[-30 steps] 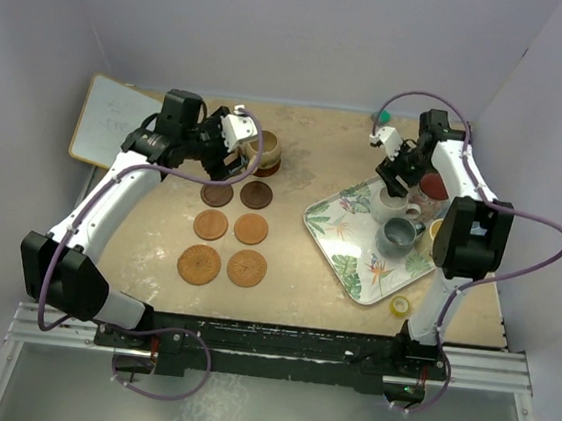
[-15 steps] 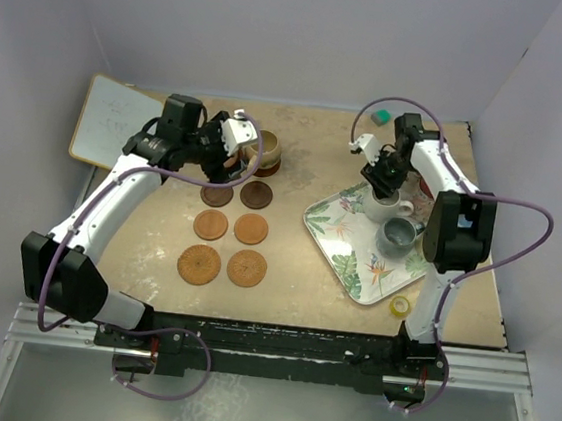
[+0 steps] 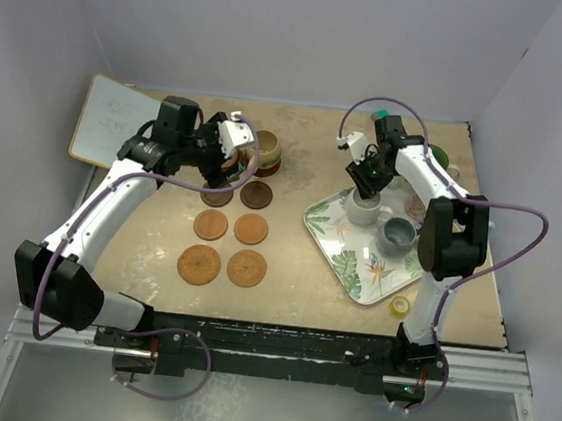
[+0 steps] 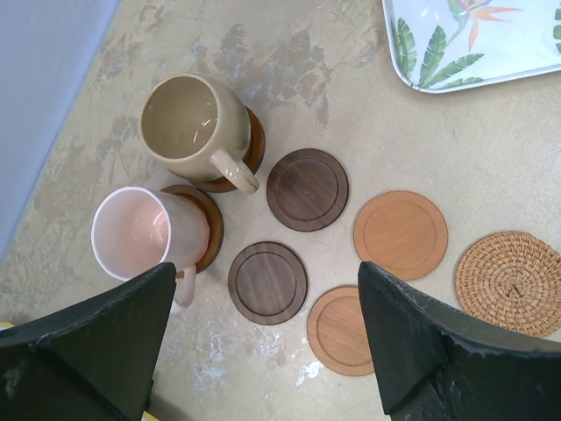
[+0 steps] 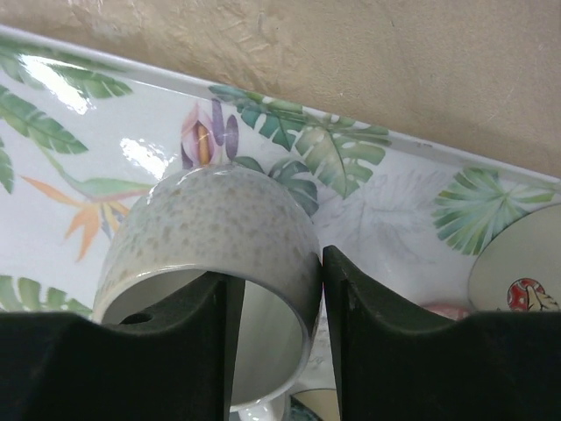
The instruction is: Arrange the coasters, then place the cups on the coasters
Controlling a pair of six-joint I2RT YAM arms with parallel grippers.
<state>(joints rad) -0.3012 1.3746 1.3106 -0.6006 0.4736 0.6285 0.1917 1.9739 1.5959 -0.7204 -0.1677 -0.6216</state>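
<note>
On the leaf-patterned rectangular tray [image 3: 346,263]: your right gripper [image 5: 279,267] is down on the pale grey speckled ceramic mug [image 5: 215,224]. One finger is inside the rim and one outside, still apart, not gripping the wall.
Grey mug's place: it is at the tray's far-left part, near a darker slate ceramic mug [image 3: 397,235]. You cannot tell whether its base has left the tray.
Left gripper [image 4: 263,289]: it is released, with jaws wide and nothing between them, hovering over the far end of the coaster rows.
Coasters: the thin round discs lie in two columns on the tan table [image 3: 308,143].
- Woven rattan ones [image 3: 199,264] are nearest you.
- Next come two orange-tan wooden ones [image 4: 401,235].
- Beyond them are two bare dark brown ones [image 4: 307,189].
- Two more dark ones at the far end sit under mugs.
Cups placed: a glossy pink ceramic mug [image 4: 140,232] and a tan ceramic mug [image 4: 188,118] each sit on a dark coaster, just beside each other.
Step in hand: the arranging is still underway. You appear to be shifting the third cup on the tray.
Next move: shift the mug a little further left on the tray and let go. Later, carry it left to one of the bare dark brown coasters and lower it centred.
Watch: a pinch on one wall lets a mug swing, so move gently. The left arm hangs over the very coasters you would aim for, so pull it back first or the two arms may meet.
</note>
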